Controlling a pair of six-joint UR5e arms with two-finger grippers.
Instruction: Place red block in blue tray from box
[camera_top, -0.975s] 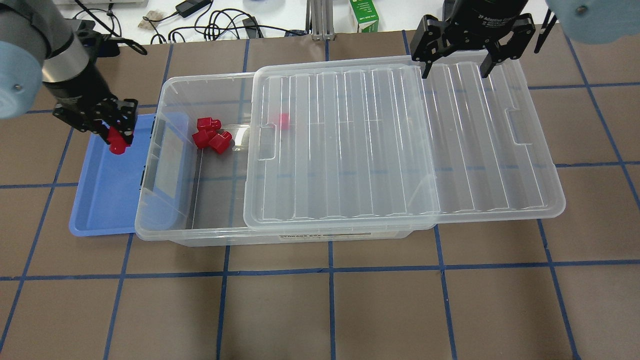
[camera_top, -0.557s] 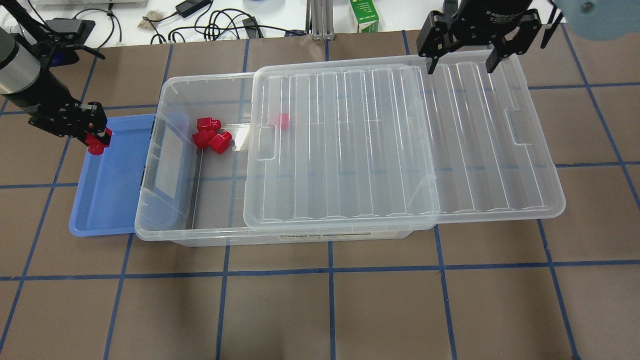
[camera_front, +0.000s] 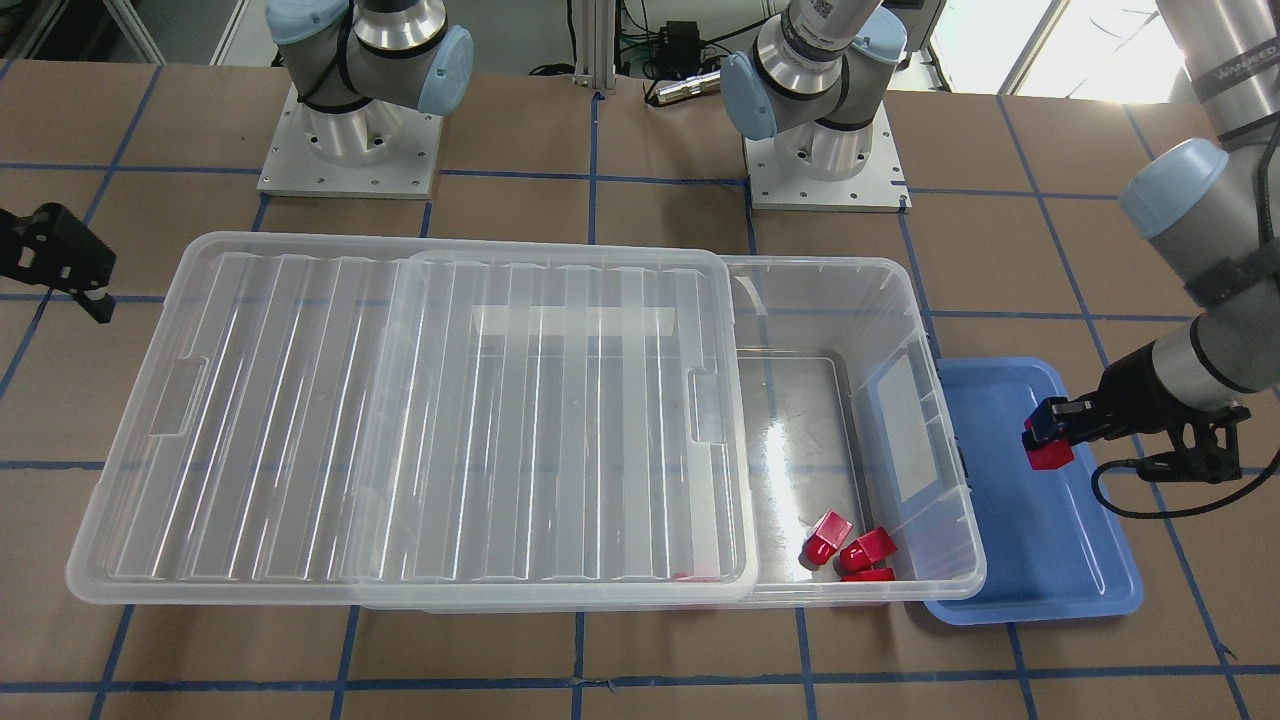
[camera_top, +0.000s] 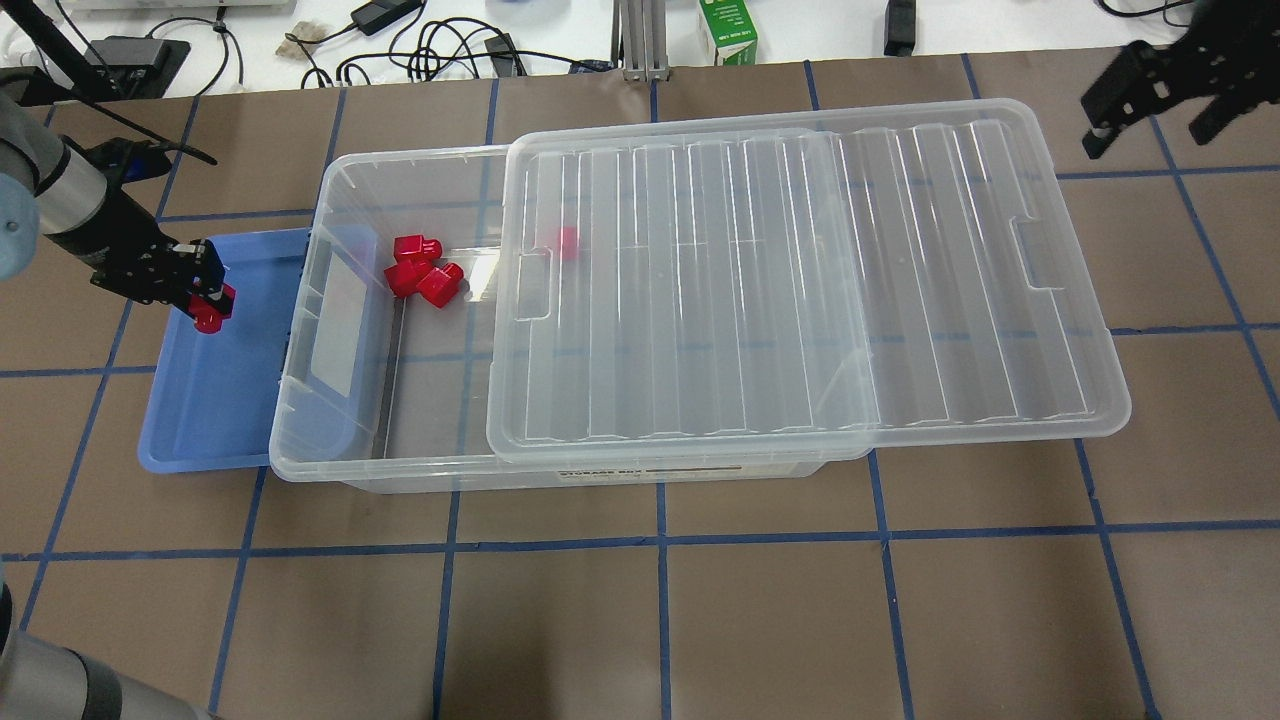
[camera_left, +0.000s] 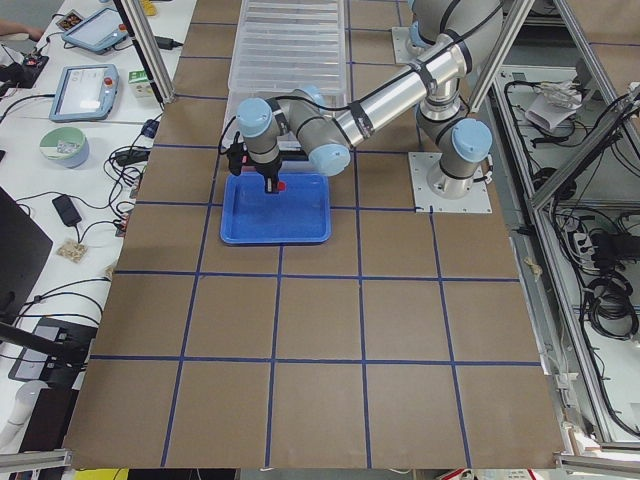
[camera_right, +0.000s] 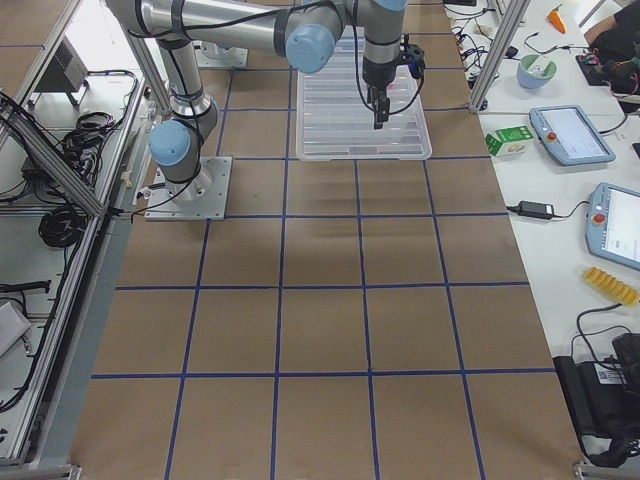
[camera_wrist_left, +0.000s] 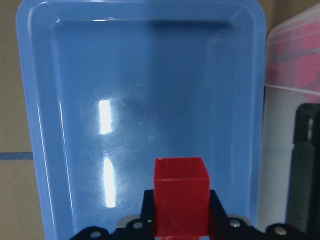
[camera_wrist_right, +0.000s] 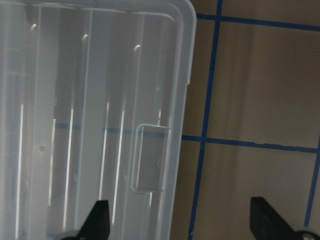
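Note:
My left gripper (camera_top: 203, 300) is shut on a small red block (camera_top: 209, 319) and holds it over the far left part of the blue tray (camera_top: 215, 400). In the left wrist view the red block (camera_wrist_left: 180, 192) sits between my fingers above the tray floor (camera_wrist_left: 150, 75), which holds no blocks. The clear box (camera_top: 300, 330) stands beside the tray, its left part uncovered, with three red blocks (camera_top: 420, 275) inside. Another red block (camera_top: 567, 243) shows through the lid. My right gripper (camera_top: 1150, 120) is open and empty, off the lid's far right corner.
The ribbed clear lid (camera_top: 800, 280) lies slid to the right and overhangs the box's right end. A green carton (camera_top: 728, 30) and cables (camera_top: 440, 50) lie beyond the table's far edge. The two arm bases (camera_front: 350, 140) stand behind the box in the front-facing view.
My left gripper has carried the red block leftward over the tray and a little toward the near side. My right gripper has moved right, away from the lid's far edge.

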